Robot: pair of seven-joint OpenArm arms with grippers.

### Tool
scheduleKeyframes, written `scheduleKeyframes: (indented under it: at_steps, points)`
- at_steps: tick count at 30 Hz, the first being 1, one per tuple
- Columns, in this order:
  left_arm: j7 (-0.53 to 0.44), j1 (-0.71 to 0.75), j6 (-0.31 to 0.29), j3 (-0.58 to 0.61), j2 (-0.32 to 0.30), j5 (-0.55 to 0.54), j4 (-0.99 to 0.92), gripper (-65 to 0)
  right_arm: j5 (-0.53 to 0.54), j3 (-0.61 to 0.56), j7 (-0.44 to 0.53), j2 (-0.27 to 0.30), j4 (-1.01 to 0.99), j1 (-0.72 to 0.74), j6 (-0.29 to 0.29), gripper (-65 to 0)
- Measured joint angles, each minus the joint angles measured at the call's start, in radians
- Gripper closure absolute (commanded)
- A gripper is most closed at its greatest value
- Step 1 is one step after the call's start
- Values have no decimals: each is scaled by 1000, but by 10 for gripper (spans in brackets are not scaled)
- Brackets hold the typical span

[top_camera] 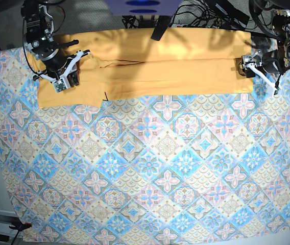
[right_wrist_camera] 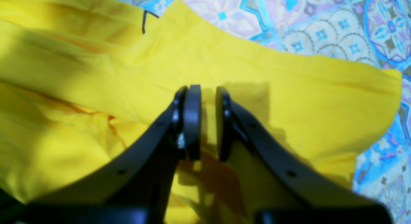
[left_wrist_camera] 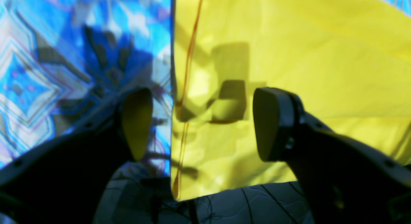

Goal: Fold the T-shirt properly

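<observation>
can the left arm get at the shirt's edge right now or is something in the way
Probably yes. The left gripper hangs open right over the T-shirt edge where it meets the tablecloth, and nothing sits between its fingers and the cloth.

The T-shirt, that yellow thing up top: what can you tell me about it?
The T-shirt is plain yellow-orange, soft cloth, folded into a long wrinkled band across the far edge of the patterned tablecloth. The right claw hovers empty over one end. The left claw hangs open over the other end's edge.
</observation>
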Motion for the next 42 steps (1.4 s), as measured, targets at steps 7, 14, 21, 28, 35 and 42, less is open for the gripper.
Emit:
scheduleKeyframes:
  at_steps: [7, 14, 21, 28, 35, 42]
  points:
    - [-2, 0, 0, 2, 51, 110, -3, -480, 0, 0, 0, 0, 0, 0, -1, -82]
    - [2, -24, 3, 21, 94, 212, -4, -480, 0, 0, 1, -1, 0, -3, -1, -82]
    - [-2, -29, 0, 42, 97, 219, -3, -480, 0, 1, 4, 0, 0, -5, -1, -82]
    - [-6, -39, -5, 36, 94, 207, -47, -480, 0, 2, 4, 0, 0, -8, -1, -82]
    - [-66, -61, -10, 31, 98, 192, -103, -480, 0, 4, 4, -1, 0, -8, -1, -82]
    - [-83, -58, -4, 27, 122, 219, -97, -379, 0, 4, 5, 0, 0, -8, -1, -82]
